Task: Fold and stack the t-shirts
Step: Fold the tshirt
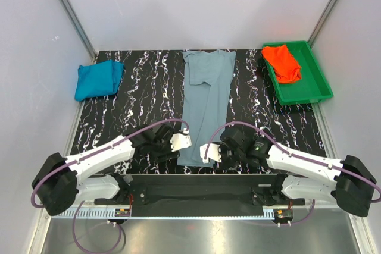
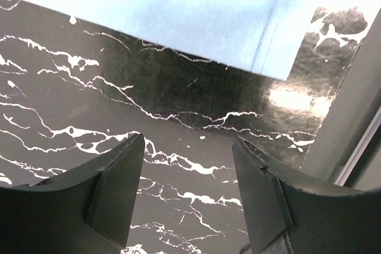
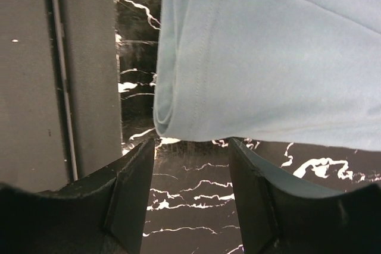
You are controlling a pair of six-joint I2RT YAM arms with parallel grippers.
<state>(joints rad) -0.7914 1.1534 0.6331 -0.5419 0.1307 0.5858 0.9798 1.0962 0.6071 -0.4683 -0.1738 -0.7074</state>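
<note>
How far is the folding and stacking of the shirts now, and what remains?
Done: the teal-blue shirt looks folded at the far left. In hand: the grey-blue shirt lies as a long narrow strip; the left claw and right claw are open at its near end, gripping nothing. Left: shorten that strip, fold the orange-red shirt crumpled in the green tray, then stack all three.

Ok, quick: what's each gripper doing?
Left gripper: open, empty, near the grey-blue shirt.
Right gripper: open, empty, near the same shirt's folded corner.
</note>
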